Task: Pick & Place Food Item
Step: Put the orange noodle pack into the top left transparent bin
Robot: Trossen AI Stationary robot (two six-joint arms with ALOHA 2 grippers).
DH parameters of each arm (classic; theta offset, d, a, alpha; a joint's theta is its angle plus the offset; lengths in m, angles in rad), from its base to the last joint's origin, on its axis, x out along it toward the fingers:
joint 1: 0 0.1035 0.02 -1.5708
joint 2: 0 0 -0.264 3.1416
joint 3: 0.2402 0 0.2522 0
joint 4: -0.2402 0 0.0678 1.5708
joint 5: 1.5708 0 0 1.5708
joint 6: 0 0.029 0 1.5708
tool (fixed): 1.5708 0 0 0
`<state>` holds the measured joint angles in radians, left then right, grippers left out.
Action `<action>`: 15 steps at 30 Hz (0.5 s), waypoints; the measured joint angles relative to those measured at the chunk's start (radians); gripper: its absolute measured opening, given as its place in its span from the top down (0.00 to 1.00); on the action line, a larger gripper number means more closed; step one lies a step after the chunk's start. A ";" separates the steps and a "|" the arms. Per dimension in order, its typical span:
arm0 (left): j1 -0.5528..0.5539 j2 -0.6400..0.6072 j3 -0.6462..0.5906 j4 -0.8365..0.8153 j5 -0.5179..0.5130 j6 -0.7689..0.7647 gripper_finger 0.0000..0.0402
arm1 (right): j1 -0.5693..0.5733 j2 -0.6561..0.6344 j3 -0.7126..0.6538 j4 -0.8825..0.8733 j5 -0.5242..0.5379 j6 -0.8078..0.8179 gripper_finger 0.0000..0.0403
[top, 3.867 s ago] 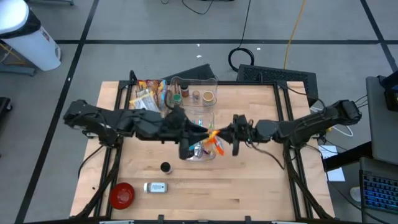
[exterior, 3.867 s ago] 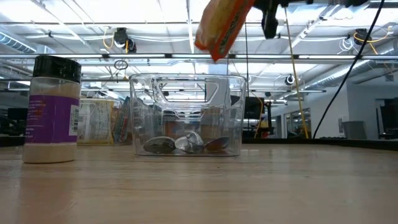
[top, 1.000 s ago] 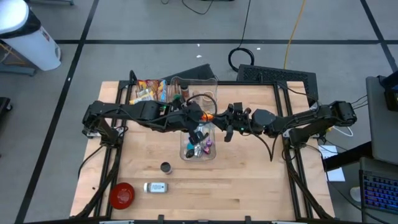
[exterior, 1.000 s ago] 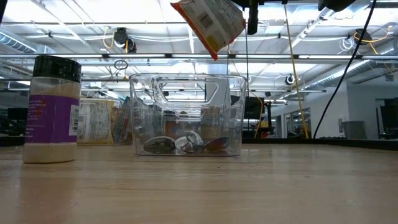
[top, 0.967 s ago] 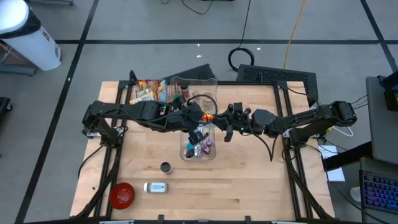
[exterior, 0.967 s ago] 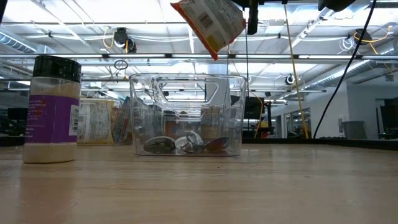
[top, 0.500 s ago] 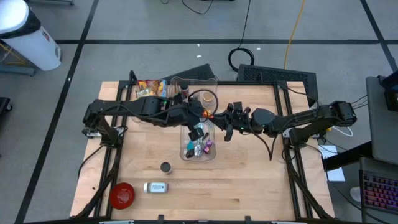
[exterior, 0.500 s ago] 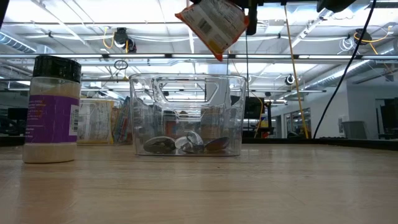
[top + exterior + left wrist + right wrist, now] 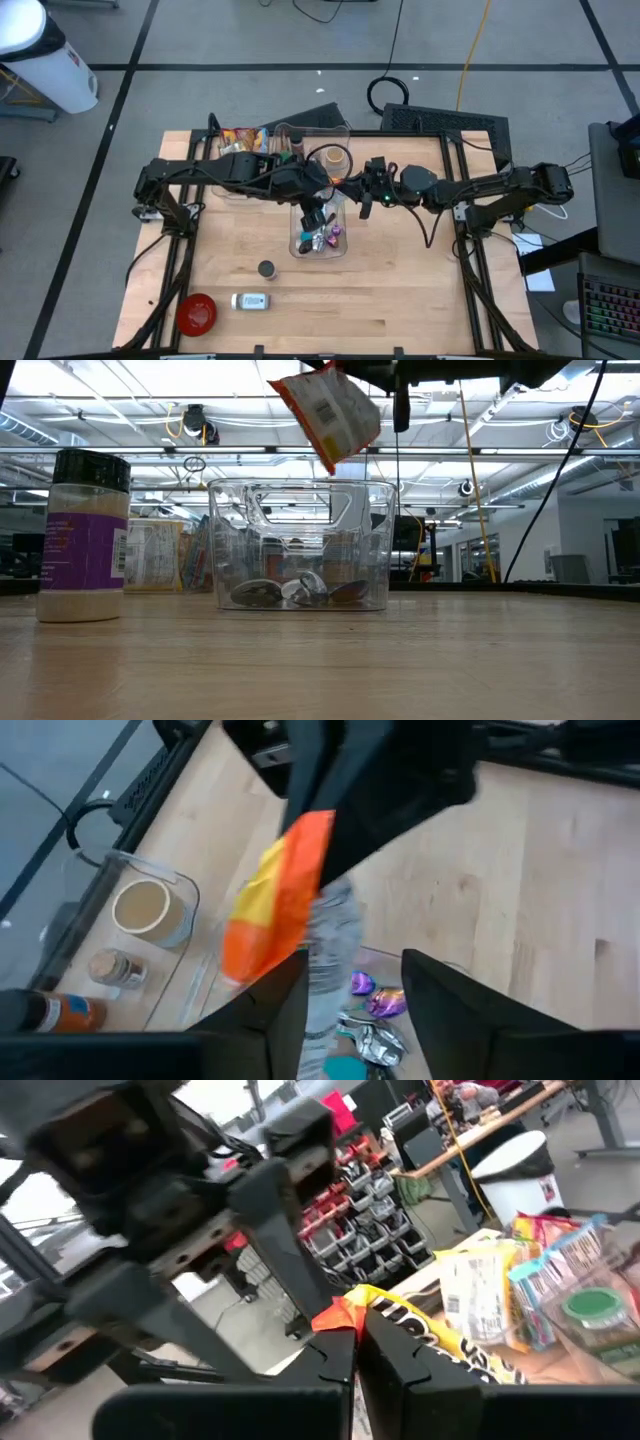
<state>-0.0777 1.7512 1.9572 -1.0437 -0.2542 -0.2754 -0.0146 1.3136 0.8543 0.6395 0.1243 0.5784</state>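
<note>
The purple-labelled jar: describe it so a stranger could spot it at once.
Start at the clear bin mid-table. In the low view the purple-labelled jar stands upright left of it, apart, nearer the camera. Its black cap and pale contents distinguish it from the snack packets behind.

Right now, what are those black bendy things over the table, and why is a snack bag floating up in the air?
Those are two robot arms. Each ends in a gripper, like a two-finger hand. One camera looks straight down from above, one sits low at table height, and one rides on each wrist.

The orange and yellow snack bag is not floating: the right gripper pinches its corner, shut tight. The left gripper is right beside the bag with its fingers apart.

Below the bag stands a clear plastic bin with shiny wrapped candies inside. Also on the wooden table are a spice jar, a red bowl, and more snack packets at the back.
</note>
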 joint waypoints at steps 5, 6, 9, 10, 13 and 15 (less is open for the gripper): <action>-0.017 0.000 0.000 0.001 -0.082 0.036 0.53 | -0.012 0.000 0.000 -0.053 0.001 0.012 1.00; -0.020 0.000 0.000 0.001 -0.107 0.039 0.52 | -0.012 0.000 0.000 -0.058 0.001 0.012 1.00; -0.024 0.000 0.000 0.000 -0.160 0.039 0.51 | -0.012 0.000 0.000 -0.050 0.001 0.012 1.00; -0.023 0.000 0.000 0.000 -0.165 0.039 0.51 | -0.012 0.000 0.000 -0.043 0.001 0.012 1.00; -0.014 0.005 0.000 -0.002 -0.165 0.060 0.51 | -0.012 0.000 0.000 -0.019 0.000 0.025 1.00; -0.007 0.010 0.001 -0.005 -0.166 0.075 0.51 | -0.012 0.000 0.000 0.005 0.000 0.044 1.00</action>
<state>-0.0847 1.7616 1.9579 -1.0488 -0.4202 -0.2004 -0.0269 1.3136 0.8547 0.6449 0.1240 0.6225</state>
